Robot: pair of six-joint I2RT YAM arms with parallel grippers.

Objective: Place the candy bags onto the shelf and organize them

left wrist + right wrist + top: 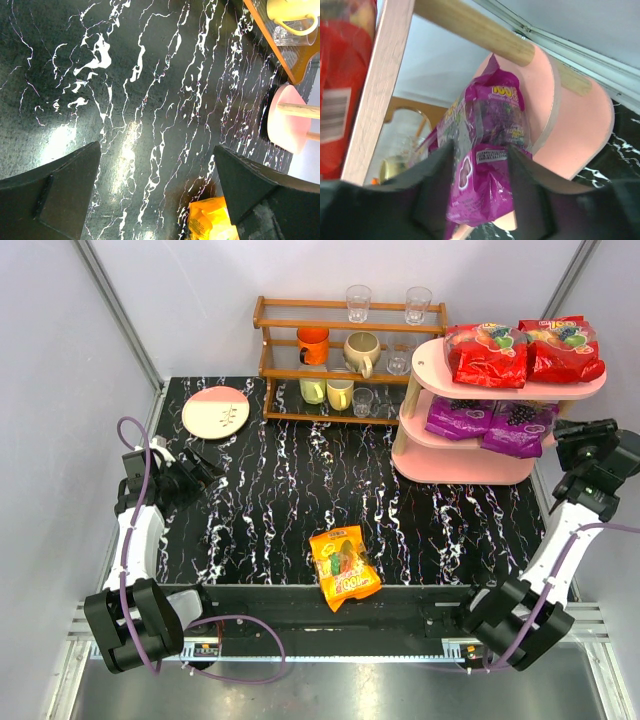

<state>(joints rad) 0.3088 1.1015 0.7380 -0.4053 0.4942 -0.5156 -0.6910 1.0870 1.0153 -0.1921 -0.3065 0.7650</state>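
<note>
Both arms share one build. The left gripper (pixel 157 150) ends in two matte black fingers (pixel 55 195), broad wedge-shaped slabs with flat inner faces and a faint seam set back from the tip. The right gripper (pixel 481 150) has the same dark fingers (pixel 432 200), blurred here and apparently stepped along their inner edges. Behind the fingers of the left arm (pixel 132 540) comes a black wrist block, then a long white link, then chunky rounded black joint housings at the end farthest from the fingers. The right arm (pixel 558 540) matches it. A purple cable (pixel 148 470) loops along the left arm from behind its fingers. A second purple cable (pixel 610 527) runs beside the right arm's white link.
</note>
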